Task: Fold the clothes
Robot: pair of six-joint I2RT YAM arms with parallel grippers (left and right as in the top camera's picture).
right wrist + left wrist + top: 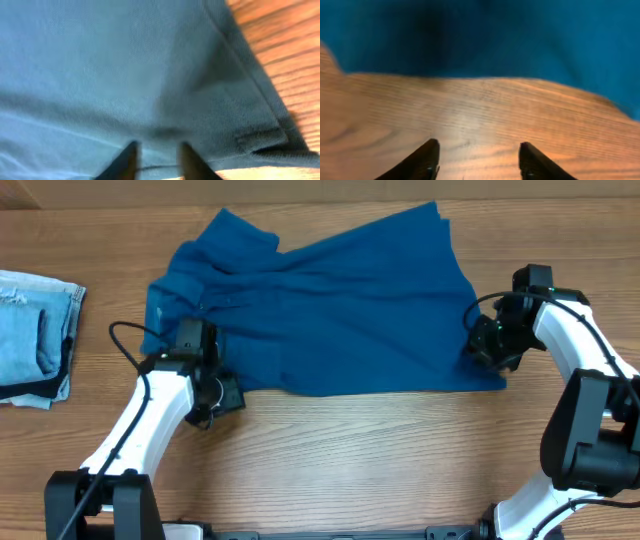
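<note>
A: Left arm?
B: Stretched low to the near left edge of the large, soft teal-blue short-sleeved shirt. Left hand is over the bare wooden table, fingers apart, holding nothing.
A: Right arm?
B: Bent in at the shirt's right hem corner. Right hand has its fingers narrowed against the fabric; I cannot tell if it grips.
A: Shirt?
B: Spread rumpled mid-table. A pale blue folded denim stack sits well apart, left.
</note>
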